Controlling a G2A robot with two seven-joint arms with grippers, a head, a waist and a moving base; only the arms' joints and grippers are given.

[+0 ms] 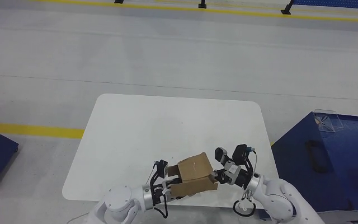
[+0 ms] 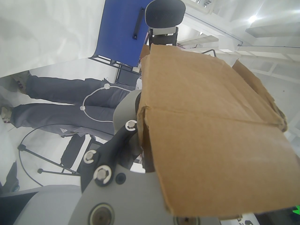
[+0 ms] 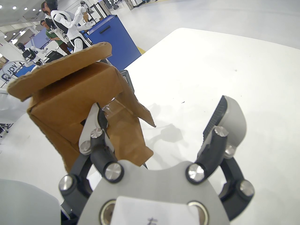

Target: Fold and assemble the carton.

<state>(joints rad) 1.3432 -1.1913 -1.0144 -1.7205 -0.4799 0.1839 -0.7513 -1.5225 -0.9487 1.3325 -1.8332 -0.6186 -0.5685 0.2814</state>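
A brown carton (image 1: 193, 173), partly folded with loose flaps, sits over the front edge of the white table (image 1: 168, 123). My left gripper (image 1: 165, 179) is at its left end, shut on a carton wall. In the left wrist view the carton (image 2: 211, 118) hides one finger and the other finger (image 2: 124, 115) lies against its side. My right gripper (image 1: 225, 163) is at the carton's right end. In the right wrist view it (image 3: 163, 108) stands wide open. One of its fingers (image 3: 99, 118) touches a hanging flap of the carton (image 3: 70, 99), while the other is free over the table.
A blue cabinet (image 1: 316, 168) stands close to the table's right side, with a clear holder (image 1: 326, 119) on top. Another blue cabinet (image 3: 112, 33) stands off to the table's left. The table's rear and middle (image 3: 211, 59) offer free room.
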